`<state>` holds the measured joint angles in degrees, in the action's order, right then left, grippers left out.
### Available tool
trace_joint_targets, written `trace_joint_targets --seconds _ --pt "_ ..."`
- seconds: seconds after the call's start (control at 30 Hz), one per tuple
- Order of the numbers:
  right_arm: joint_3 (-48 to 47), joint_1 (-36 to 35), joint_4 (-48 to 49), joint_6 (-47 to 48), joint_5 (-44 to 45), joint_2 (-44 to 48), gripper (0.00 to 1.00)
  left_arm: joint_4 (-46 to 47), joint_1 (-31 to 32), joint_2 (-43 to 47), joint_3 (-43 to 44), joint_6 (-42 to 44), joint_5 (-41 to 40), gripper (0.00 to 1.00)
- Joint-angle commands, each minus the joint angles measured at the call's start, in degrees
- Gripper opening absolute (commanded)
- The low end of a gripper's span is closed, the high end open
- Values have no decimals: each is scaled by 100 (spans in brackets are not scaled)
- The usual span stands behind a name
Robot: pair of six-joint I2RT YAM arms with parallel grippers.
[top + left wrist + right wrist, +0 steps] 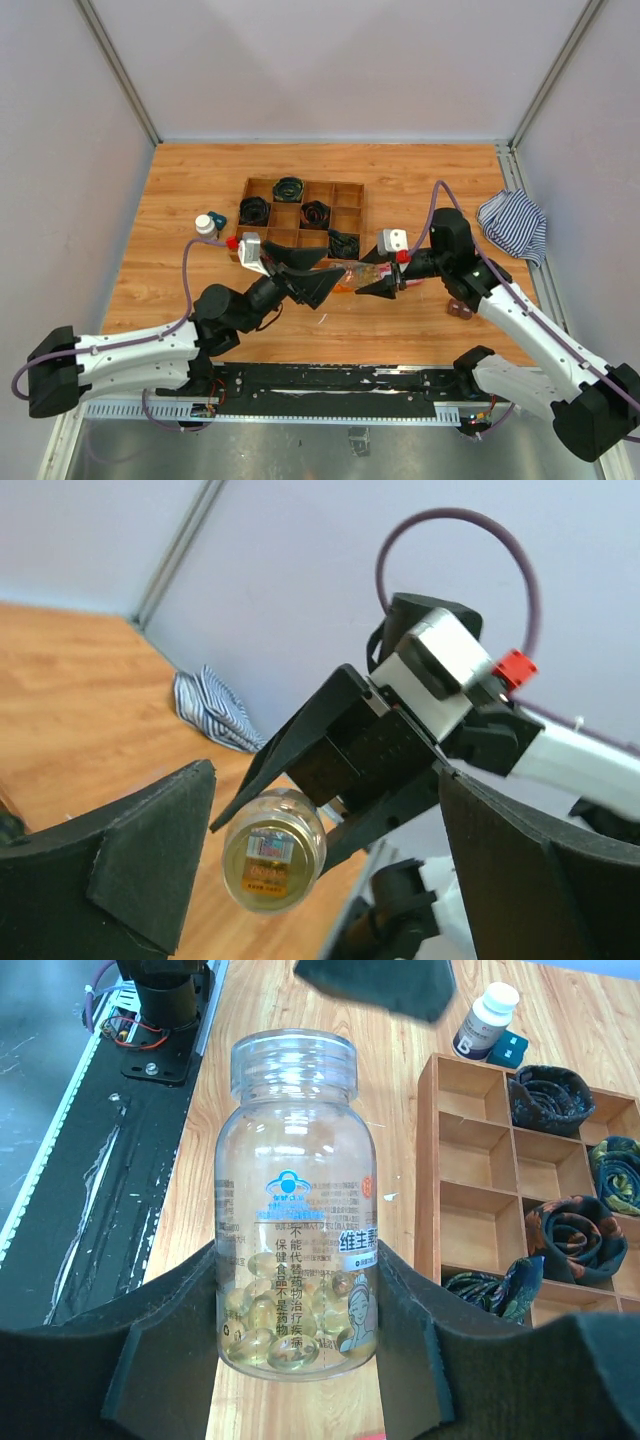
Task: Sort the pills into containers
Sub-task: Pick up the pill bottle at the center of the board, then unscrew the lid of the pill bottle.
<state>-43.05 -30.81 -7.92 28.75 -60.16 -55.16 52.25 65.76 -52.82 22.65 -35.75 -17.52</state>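
A clear pill bottle [292, 1200], closed with a clear cap, holds several yellow softgel pills [290, 1325] at its bottom. My right gripper [296, 1360] is shut on the bottle's lower body and holds it above the table. In the top view the bottle [352, 274] lies roughly level between the two arms, held by the right gripper [370, 277]. My left gripper [328, 272] is open around the bottle's far end. In the left wrist view that end [275, 852] hangs between the spread fingers of my left gripper [335, 880], touching neither. A small dark bottle with a white cap [206, 225] stands to the left of the tray.
The wooden compartment tray [305, 182] with dark coils sits behind the grippers, and its wall [430, 1160] shows in the right wrist view. A striped cloth [513, 225] lies at the table's right edge. The dark bottle [483, 1022] stands beside a teal object [513, 1048].
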Motion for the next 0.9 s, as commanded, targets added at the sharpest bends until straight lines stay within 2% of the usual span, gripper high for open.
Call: trace_joint_targets --seconds 0.0,0.13,0.27,0.47,0.7,0.87 --pt "-304 134 -423 -21 -288 -11 1 -1111 18 736 -54 2070 981 99" --pt "-319 162 -429 -56 -333 -71 1 -1832 20 1041 16 3184 1739 97" --pt "-323 155 -453 -4 -370 -94 1 -1997 -33 902 72 3582 1822 96" --pt "-329 154 -525 94 -385 -146 1 -1668 -516 435 147 3007 2367 97" --pt "-305 156 -579 236 -366 -145 0 -801 -570 -43 14 2542 2547 95" --pt "-286 154 -605 295 -347 -161 1 -528 -591 -321 70 2419 2622 78"
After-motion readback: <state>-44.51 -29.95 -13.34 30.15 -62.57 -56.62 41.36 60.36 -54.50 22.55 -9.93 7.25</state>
